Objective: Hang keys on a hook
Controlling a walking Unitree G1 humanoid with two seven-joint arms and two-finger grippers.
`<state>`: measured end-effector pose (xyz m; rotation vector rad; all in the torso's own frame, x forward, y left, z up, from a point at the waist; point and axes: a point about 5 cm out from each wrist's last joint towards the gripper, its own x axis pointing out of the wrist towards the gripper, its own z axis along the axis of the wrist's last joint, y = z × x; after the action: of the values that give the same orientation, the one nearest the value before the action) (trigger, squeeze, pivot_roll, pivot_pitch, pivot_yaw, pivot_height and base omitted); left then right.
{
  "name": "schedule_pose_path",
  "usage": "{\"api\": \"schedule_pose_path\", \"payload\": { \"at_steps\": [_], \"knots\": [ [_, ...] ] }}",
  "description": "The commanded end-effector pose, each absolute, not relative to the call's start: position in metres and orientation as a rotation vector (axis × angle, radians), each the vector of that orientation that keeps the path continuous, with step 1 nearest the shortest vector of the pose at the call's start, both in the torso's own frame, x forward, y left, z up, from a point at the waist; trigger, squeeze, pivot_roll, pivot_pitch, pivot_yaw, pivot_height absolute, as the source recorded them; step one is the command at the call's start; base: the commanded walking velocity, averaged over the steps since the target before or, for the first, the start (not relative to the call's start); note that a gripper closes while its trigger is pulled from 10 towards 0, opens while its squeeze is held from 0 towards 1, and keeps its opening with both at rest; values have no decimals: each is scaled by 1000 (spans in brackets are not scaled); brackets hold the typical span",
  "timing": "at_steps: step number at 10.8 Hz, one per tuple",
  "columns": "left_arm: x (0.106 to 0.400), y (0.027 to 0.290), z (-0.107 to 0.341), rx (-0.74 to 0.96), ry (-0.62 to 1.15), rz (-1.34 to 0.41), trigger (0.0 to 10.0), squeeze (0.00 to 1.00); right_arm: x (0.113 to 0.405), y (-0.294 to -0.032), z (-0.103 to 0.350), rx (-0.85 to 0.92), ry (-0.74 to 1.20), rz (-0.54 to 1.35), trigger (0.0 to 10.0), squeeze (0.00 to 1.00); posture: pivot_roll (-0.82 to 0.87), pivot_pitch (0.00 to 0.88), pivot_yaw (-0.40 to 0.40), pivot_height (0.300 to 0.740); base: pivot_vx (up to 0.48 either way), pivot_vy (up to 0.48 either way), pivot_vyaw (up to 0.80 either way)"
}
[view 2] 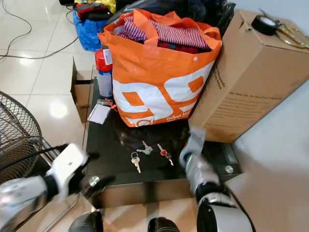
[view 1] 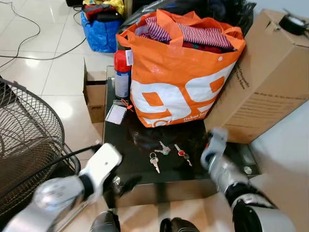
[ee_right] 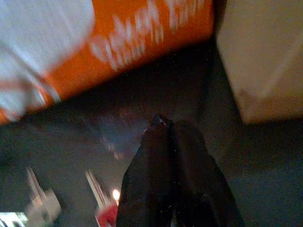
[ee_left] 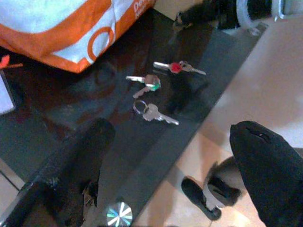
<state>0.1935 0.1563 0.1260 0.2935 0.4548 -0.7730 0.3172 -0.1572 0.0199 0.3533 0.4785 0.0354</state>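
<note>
3 keys [view 1: 166,153] left of right pincer [ee_right: 165,124]

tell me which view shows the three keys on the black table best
The left wrist view: the keys lie sharp and close on the black glass table. Both eye views show them small; the right wrist view shows blurred bits.

right wrist view motion-blurred, keys [ee_right: 102,196] smeared, bag [view 1: 24,145] cut off at edge
</note>
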Motion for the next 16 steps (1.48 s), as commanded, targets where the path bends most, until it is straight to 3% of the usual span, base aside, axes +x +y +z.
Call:
{"api": "schedule_pose_path", "payload": {
  "at_steps": [1, 4, 8, 12, 15, 16],
  "knots": [
    [195, 152, 124, 295, 440, -768, 10000, 0, 319, -168, 26, 383, 447, 15, 0, 0, -27, 49, -166, 740, 0, 0, 0],
    [214, 142, 120, 274, 356, -684, 10000, 0, 318, -174, 60, 379, 290, 144, 0, 0, -62, 0, -152, 740, 0, 0, 0],
    [232, 128, 125, 173, 235, -500, 10000, 0, 281, -181, 130, 281, 61, 325, 0, 0, -51, 0, -102, 740, 0, 0, 0],
    [246, 138, 127, 200, 190, -351, 10000, 0, 251, -184, 156, 182, 23, 124, 0, 0, -17, 0, -94, 740, 0, 0, 0],
    [264, 150, 120, 242, 208, -299, 10000, 0, 250, -177, 136, 183, 126, -2, 0, 0, -20, 0, -78, 740, 0, 0, 0],
    [269, 157, 121, 246, 202, -280, 10000, 0, 256, -169, 135, 161, 138, -1, 3412, 0, -27, 0, -68, 740, 0, 0, 0]
  ]
}}
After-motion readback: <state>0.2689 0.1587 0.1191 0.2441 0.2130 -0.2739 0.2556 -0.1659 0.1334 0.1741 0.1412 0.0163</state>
